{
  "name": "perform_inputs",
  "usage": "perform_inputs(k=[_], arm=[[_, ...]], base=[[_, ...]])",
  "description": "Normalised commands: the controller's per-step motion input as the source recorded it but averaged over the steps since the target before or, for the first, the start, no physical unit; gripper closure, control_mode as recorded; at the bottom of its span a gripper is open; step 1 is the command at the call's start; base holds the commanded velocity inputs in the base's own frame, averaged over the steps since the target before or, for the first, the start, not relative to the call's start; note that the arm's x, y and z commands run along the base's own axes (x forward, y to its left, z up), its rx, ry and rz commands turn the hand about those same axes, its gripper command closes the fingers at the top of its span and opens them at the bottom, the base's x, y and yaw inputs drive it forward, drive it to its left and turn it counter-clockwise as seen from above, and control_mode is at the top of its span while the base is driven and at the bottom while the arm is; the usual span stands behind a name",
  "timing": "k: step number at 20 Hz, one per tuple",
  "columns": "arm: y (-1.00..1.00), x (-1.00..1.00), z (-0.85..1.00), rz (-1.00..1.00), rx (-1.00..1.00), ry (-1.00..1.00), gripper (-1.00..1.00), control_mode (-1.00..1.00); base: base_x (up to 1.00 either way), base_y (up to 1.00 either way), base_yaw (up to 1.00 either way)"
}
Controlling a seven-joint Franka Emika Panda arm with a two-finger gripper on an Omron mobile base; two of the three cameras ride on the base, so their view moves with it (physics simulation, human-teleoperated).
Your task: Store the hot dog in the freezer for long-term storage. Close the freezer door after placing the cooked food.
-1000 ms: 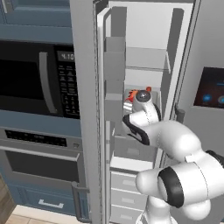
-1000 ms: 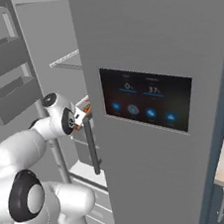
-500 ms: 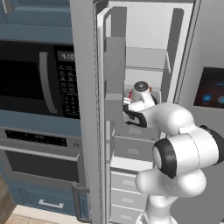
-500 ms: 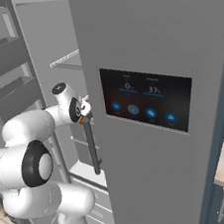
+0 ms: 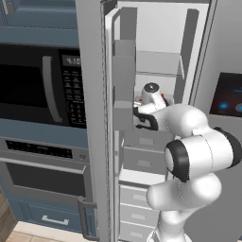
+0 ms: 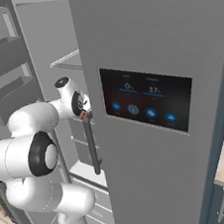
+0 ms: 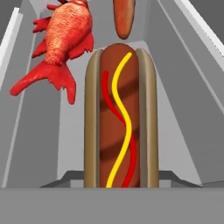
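The hot dog is big in the hand view. It has a brown sausage with a red line and a yellow line of sauce wiggling down it, and a tan bun on each side. It points straight away from the camera, and its near end dips behind the bottom of that view. The fingers show there, spread apart, and the hot dog sits right between them, so it looks held.

Past the far end of the hot dog lies an orange carrot. To the left of the hot dog lies a bright red fish, near it but not touching. Grey and white walls run along both sides.

In the left base view the white arm reaches into the open freezer. The hand is inside, at the middle shelf, just above the grey drawers. The freezer door stands wide open to the left, with grey bins on its inside. A black microwave and an oven sit further left.

In the right base view the gripper pokes in behind the edge of the fridge door with the dark touch screen.
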Motion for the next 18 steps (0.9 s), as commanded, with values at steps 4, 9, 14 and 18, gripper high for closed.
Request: perform_inputs(k=[4, 9, 14, 18], arm=[[-0.06, 0.40, -0.04, 0.00, 0.00, 0.01, 1.00, -1.00], [-0.17, 0.44, -0.09, 0.00, 0.00, 0.09, 1.00, -1.00], [-0.08, 0.39, -0.21, -0.01, 0.00, 0.03, 1.00, -1.00], [0.00, 0.11, -0.17, 0.00, 0.00, 0.00, 1.00, -1.00]], base=[[0.00, 0.00, 0.00], [0.00, 0.00, 0.00], [0.00, 0.00, 0.00], [0.00, 0.00, 0.00]])
